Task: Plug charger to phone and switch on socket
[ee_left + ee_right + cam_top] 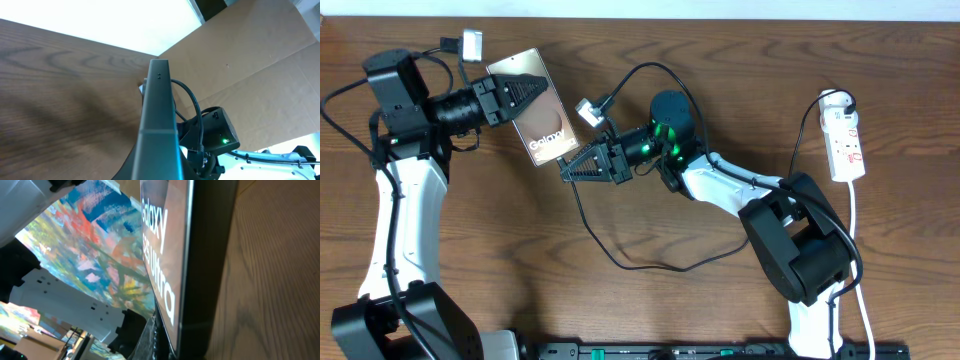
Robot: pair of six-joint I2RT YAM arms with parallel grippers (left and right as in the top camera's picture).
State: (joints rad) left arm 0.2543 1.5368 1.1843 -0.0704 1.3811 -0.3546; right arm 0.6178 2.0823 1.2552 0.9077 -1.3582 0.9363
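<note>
My left gripper (525, 92) is shut on the phone (542, 125), a grey-brown slab with white "Galaxy" lettering, and holds it tilted above the table. In the left wrist view the phone (159, 115) shows edge-on between my jaws. My right gripper (568, 170) looks shut at the phone's lower edge, where the black charger cable (650, 268) ends. The plug tip itself is hidden. The right wrist view shows the phone (160, 245) at very close range. The white socket strip (847, 145) lies at the far right with a black plug in its top end.
The charger cable loops over the table's middle under the right arm to the socket strip. The strip's white cord (855, 230) runs down the right edge. Camera cables with white connectors (588, 108) arch over both wrists.
</note>
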